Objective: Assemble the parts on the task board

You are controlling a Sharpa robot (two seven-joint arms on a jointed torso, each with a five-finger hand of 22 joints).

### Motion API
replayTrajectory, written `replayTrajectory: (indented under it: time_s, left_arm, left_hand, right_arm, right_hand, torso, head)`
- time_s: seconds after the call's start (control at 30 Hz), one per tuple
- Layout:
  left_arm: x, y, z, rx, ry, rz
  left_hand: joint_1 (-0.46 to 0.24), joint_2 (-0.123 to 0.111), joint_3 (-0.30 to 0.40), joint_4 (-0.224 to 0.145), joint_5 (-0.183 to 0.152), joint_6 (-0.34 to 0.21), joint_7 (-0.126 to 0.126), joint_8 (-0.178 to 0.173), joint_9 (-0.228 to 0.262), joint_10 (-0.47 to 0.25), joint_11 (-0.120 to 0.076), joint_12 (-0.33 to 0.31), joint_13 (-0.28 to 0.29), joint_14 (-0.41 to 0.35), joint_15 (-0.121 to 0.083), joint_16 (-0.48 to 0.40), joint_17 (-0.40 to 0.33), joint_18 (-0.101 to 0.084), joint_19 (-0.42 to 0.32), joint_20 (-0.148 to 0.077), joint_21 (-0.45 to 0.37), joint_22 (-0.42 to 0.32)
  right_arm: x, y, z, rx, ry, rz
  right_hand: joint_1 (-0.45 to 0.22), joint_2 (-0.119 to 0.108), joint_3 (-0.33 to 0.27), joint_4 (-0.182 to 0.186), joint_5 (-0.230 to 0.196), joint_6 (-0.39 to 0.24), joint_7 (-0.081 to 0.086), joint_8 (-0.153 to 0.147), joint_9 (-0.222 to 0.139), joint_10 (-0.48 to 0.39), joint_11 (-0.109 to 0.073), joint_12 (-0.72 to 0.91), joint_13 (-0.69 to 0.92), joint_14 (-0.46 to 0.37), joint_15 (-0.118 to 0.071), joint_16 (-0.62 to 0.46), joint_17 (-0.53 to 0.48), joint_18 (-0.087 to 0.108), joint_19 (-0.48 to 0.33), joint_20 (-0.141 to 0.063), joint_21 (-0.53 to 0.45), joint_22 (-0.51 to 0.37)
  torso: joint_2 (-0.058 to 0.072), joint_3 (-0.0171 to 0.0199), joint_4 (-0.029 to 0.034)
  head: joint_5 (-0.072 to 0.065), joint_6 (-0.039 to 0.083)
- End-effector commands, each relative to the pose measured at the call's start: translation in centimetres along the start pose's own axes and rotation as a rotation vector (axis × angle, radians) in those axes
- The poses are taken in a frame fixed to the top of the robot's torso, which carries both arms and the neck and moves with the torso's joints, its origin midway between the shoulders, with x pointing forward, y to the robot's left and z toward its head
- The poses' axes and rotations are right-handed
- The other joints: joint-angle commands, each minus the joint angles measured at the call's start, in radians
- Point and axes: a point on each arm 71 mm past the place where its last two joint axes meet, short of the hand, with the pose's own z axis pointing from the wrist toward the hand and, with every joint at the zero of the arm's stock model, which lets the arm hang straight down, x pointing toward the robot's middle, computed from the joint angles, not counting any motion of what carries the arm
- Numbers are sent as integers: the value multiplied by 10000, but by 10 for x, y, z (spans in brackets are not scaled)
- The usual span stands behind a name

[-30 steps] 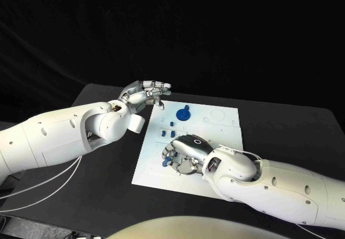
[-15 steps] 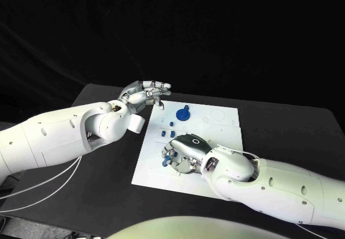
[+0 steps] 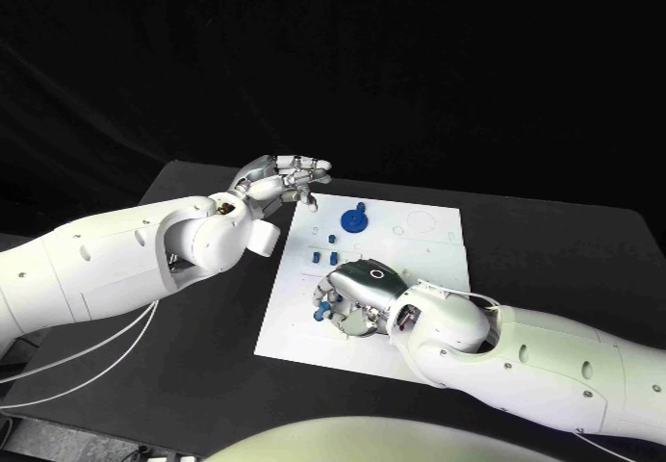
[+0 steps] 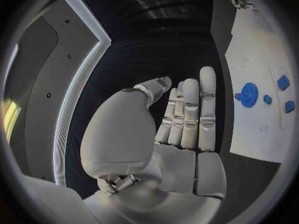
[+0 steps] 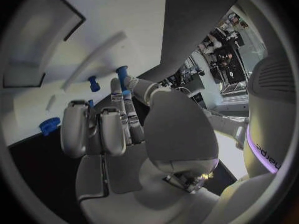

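Black table [image 3: 583,250], matte surface, seen from above. One white task board [image 3: 423,245] lies flat near its middle, long side running away from the robot. Thin white cables [image 3: 84,371] trail across the table's left part.

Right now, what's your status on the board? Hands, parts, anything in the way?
Left hand open, hovering off the board's far left corner. Right hand above the board, fingers pinching a small blue part. Blue gear ahead, unobstructed.
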Motion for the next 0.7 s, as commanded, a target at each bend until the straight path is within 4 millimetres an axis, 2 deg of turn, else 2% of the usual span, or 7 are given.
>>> replayTrajectory:
  time_s: [0.03, 0.1, 0.2, 0.37, 0.7]
  left_arm:
    - [3, -1, 0, 51, 203, -49]
    - [3, -1, 0, 50, 207, -51]
    - [3, -1, 1, 47, 209, -52]
    - [3, -1, 1, 33, 215, -54]
    - [2, 0, 0, 1, 243, -63]
  left_hand:
    - [-53, 19, 16, -26, -19, -18, 14, -41, -8, -62, 28, -47, -12, -27, 9, -35, -10, 136, 11, -2, -31, -10]
    - [-53, 19, 16, -26, -19, -18, 14, -41, -8, -62, 28, -47, -12, -27, 9, -35, -10, 136, 11, -2, -31, -10]
    - [-53, 19, 16, -26, -19, -18, 14, -41, -8, -62, 28, -47, -12, -27, 9, -35, -10, 136, 11, -2, -31, -10]
    - [-58, 41, 14, -24, -15, -30, 22, -41, -16, -78, 36, -39, -11, -31, 20, -28, -20, 137, 16, 9, -44, -19]
    - [-63, 44, 13, -21, -16, -31, 23, -41, -16, -80, 38, -38, -11, -31, 22, -27, -21, 137, 16, 11, -45, -20]
  right_arm:
    - [4, 2, 0, -82, 401, -209]
    - [5, 3, 1, -133, 408, -166]
    - [5, 3, 2, -153, 365, -115]
    - [4, 2, 2, -58, 177, -43]
    - [-2, -2, -7, 37, -513, 361]
  right_hand:
    - [-71, -2, -16, -20, 27, 55, 4, 57, 10, 54, -154, -40, 16, 263, -65, -10, -38, -68, 4, -1, -59, 1439]
    - [-218, -94, -77, 23, 93, -91, 50, -23, -18, -53, -111, -136, -11, 258, -31, -12, -44, -61, -22, 15, -110, 1425]
    - [-616, -418, -269, 168, 275, -601, 211, -327, -140, -368, 51, -371, -93, 235, 100, -37, -113, -38, -104, 97, -279, 1366]
    - [-963, -760, -522, 293, 315, -968, 188, -554, -226, -667, 117, -584, -172, 185, 163, -100, -261, 26, -244, 177, -584, 1250]
    - [-1032, -867, -657, 334, 397, -1239, 203, -718, -282, -830, 138, -679, -208, 88, 176, -263, -608, 114, -421, 213, -993, 1089]
  torso:
    - [2, 1, -8]
    - [-2, 0, -7]
    - [-4, -3, -1]
    - [-4, -7, 4]
    - [-11, 9, -20]
  head:
    - [2, -3]
    - [-2, 2]
    - [-4, 4]
    - [0, 7]
    - [16, 33]
